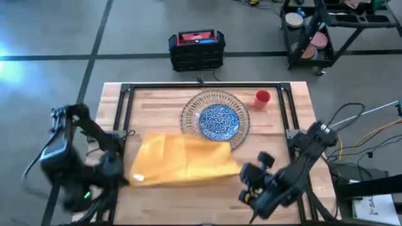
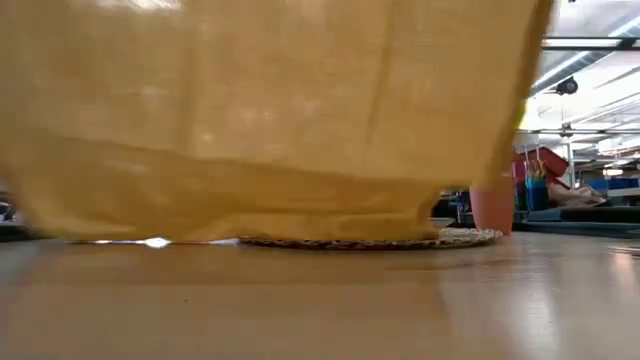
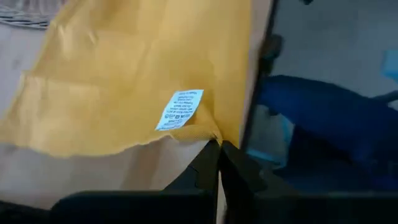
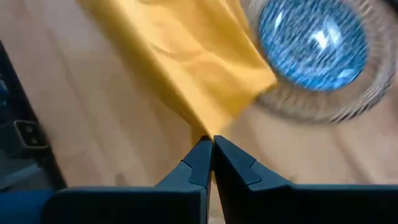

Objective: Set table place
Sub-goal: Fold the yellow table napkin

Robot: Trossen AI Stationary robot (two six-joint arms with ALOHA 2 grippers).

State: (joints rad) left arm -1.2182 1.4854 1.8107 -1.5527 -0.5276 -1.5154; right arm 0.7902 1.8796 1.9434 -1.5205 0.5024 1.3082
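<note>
The yellow napkin [image 1: 182, 160] is stretched between my two grippers over the near half of the table [image 1: 276, 135]. Its far right corner overlaps the near rim of the clear glass plate [image 1: 190, 108], which carries the blue-patterned plate [image 1: 218, 120]. A small red-orange cup [image 1: 262, 98] stands to the right of the plates. My left gripper [image 3: 219, 147] is shut on the napkin's near left corner. My right gripper [image 4: 210, 140] is shut on its near right corner. In the low view the napkin [image 2: 260, 120] hangs like a curtain before the plate [image 2: 400, 240]. My left gripper pinches the napkin's near left corner [image 3: 210, 134] between its two fingers, just beside the white care label [image 3: 180, 111]. The cloth spreads away from the fingertips. My right gripper pinches the napkin's near right corner [image 4: 205, 127] at the tips of its two fingers. The cloth runs off toward the plates with soft folds.
A black metal frame [image 1: 125, 107] runs along the tabletop's left, far and right sides. Beyond the table, a black case with a red lid [image 1: 196, 49] stands on the floor, and a black cart [image 1: 333, 28] at the far right. Cables hang off the right side.
</note>
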